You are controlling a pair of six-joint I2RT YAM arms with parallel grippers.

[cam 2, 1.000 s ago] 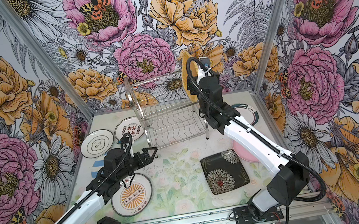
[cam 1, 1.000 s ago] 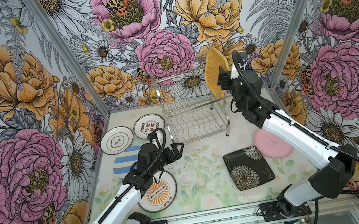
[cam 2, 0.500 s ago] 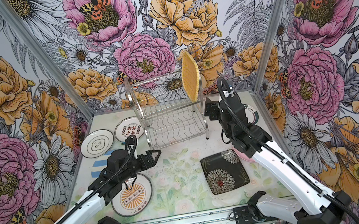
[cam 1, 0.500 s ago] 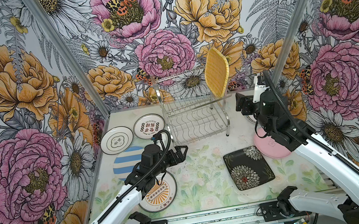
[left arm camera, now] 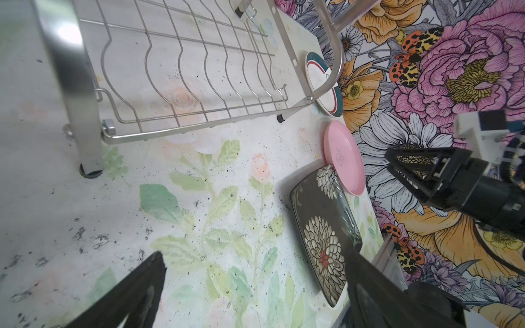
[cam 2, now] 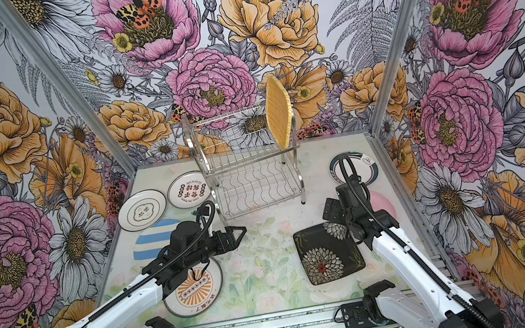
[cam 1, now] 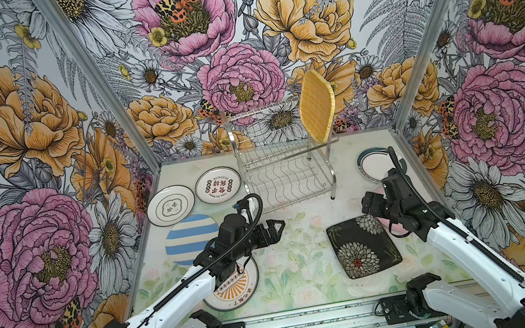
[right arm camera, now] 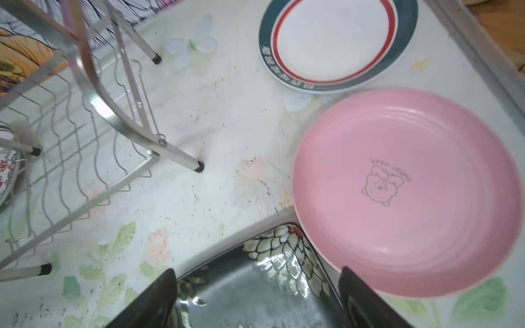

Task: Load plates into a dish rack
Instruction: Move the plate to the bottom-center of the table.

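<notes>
- Hovering low over the table point(cam 1: 293, 274), the right gripper point(right arm camera: 257, 274) has its fingers spread wide. Nothing is clamped between them.
- Directly under that gripper lies one corner of the black flowered plate point(cam 1: 361, 247), which sits flat on the table.
- The pink plate point(right arm camera: 409, 193) lies just beside the right gripper on its outer side. Its rim overlaps the corner of the black flowered plate.
- Beyond the right gripper's fingertips, the teal-rimmed plate point(cam 1: 373, 163) lies flat, right next to the pink plate.
- The dish rack point(cam 1: 276, 159) stands ahead of the right gripper and inward from it, well apart.
- The yellow plate point(cam 1: 317, 106) stands on edge in the rack's upper tier, at the end nearest the right gripper. Neither gripper touches it.
- The left gripper point(cam 1: 279, 234) hangs above the table with its jaws fully apart and empty. It points toward the black flowered plate across a stretch of bare table, and the rack's lower tier is near, off to one side of its fingers.
- Behind the left gripper, partly under its arm, lies the orange-sunburst plate point(cam 1: 234, 289).
- The blue-striped plate point(cam 1: 190, 235) lies beside the left wrist on its outer side.
- Farther out on that side are the white plate nearer the rack point(cam 1: 218, 184) and the white plate by the wall point(cam 1: 170, 205).
</notes>
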